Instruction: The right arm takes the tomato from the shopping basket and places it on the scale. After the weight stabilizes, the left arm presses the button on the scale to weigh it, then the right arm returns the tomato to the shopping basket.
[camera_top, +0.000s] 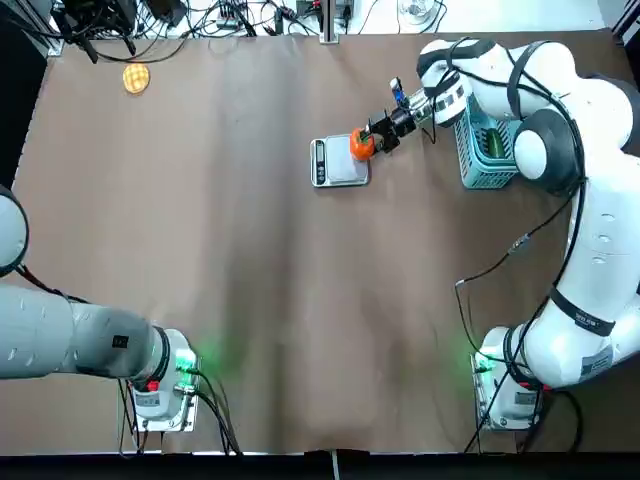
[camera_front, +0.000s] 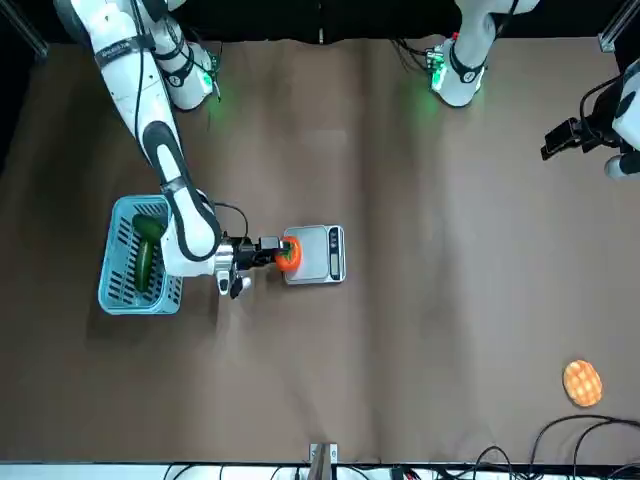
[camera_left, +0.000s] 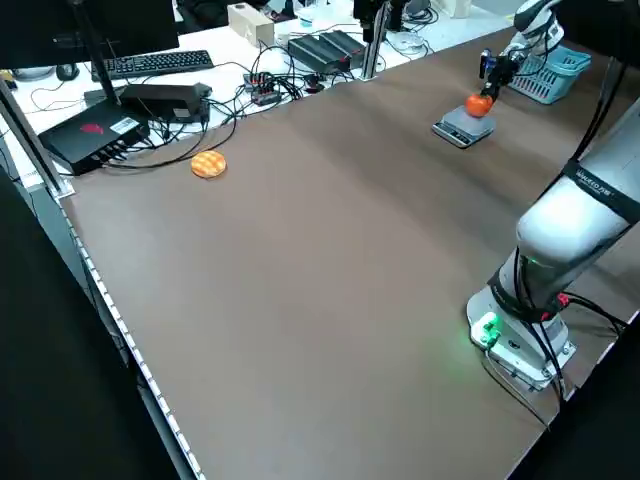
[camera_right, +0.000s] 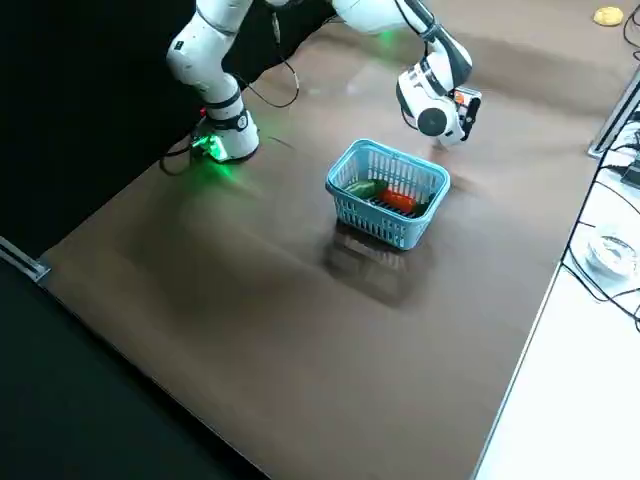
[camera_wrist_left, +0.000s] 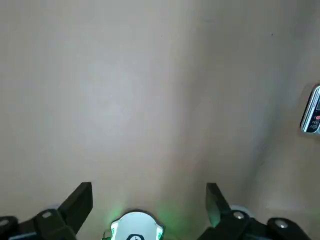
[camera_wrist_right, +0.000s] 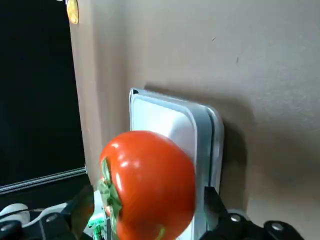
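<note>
right pincer (camera_top: 368, 140) is closing on the round orange-red tomato (camera_top: 361, 146) over the flat silver scale's (camera_top: 338, 163) near edge; released here, it may roll off.

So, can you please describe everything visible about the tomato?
The tomato is small, round and glossy orange-red, with a green stem top turned sideways. The right gripper is closing on it at the scale's edge nearest the shopping basket. Whether it already rests on the plate cannot be told.
</note>
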